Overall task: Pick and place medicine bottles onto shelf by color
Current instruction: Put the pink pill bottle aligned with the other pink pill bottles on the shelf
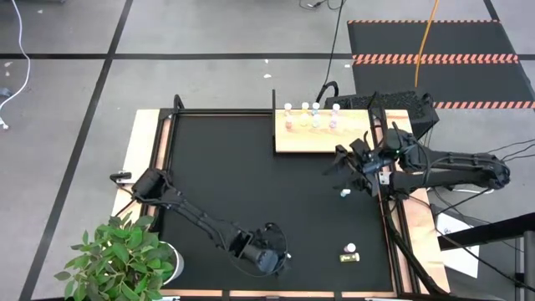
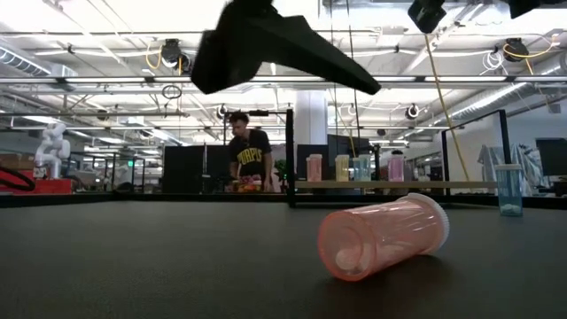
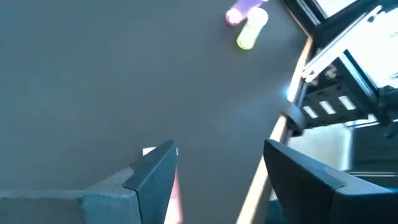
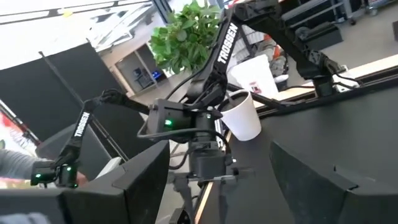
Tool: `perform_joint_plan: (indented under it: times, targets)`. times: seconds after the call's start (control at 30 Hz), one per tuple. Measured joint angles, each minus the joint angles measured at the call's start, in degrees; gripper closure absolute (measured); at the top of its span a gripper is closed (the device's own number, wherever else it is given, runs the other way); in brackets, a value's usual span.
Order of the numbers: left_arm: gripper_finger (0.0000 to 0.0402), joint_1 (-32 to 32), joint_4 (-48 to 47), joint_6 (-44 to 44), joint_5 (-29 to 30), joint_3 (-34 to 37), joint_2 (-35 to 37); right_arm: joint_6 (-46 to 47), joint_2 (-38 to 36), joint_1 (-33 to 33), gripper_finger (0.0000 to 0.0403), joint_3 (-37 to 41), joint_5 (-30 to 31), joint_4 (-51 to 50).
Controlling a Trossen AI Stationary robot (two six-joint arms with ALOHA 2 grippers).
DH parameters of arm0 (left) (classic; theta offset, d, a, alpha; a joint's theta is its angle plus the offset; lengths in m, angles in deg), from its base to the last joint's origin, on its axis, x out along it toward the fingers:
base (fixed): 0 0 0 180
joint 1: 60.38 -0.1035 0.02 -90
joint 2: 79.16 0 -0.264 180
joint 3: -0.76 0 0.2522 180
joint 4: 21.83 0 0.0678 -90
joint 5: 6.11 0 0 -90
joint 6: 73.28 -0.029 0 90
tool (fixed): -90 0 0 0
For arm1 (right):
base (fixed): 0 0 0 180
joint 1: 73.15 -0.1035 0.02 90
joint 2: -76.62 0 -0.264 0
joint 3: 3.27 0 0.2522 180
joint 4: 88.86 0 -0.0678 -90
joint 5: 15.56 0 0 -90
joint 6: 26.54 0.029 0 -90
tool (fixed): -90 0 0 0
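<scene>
At the lower left of the high view a potted plant (image 1: 117, 259) stands at the corner of the desk (image 1: 150, 134). Just right of it, low in the frame, the left claw (image 1: 269, 261) hangs over the black mat (image 1: 226, 167); its wrist view shows the fingers (image 3: 155, 174) apart with a pale pink sliver at one finger's inner edge, and whether it grips anything I cannot tell. In the low view a pink bottle (image 2: 383, 236) lies on its side on the mat, centre right. Further right in the high view, two medicine bottles (image 1: 349, 252) lie close together near the lower right. The shelf (image 1: 313, 138) sits at upper centre right, bottles standing along its far edge. The right claw (image 1: 343, 165) hovers just below the shelf's right end, fingers (image 4: 311, 180) spread with nothing between them; a small blue bottle (image 1: 345, 194) stands just beneath it.
</scene>
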Motion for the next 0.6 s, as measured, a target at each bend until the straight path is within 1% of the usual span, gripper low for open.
perform_joint_plan:
  times: [0.1,0.17,0.33,0.5,0.6]
  targets:
    - [0.016,0.6,0.2,1.9,-0.6,0.0,0.0,-0.3,-0.9,-2.0,0.0133,0.2,2.9,-1.2]
    - [0.016,0.7,0.0,3.2,-1.4,-0.7,0.0,-0.4,-1.6,-2.9,0.0133,0.2,3.6,-2.0]
    - [0.016,0.9,-1.1,2.6,-2.2,-4.8,0.0,-0.8,-3.1,-4.3,0.0133,0.2,4.0,-4.5]
    - [0.016,0.7,-8.6,1.2,-2.4,-8.3,0.1,-2.4,-3.6,-4.8,0.0133,0.2,5.1,-7.8]
    - [0.0161,0.5,-14.9,4.1,-1.7,-8.3,0.1,-3.4,-3.6,-4.8,0.0133,0.2,5.7,-8.8]
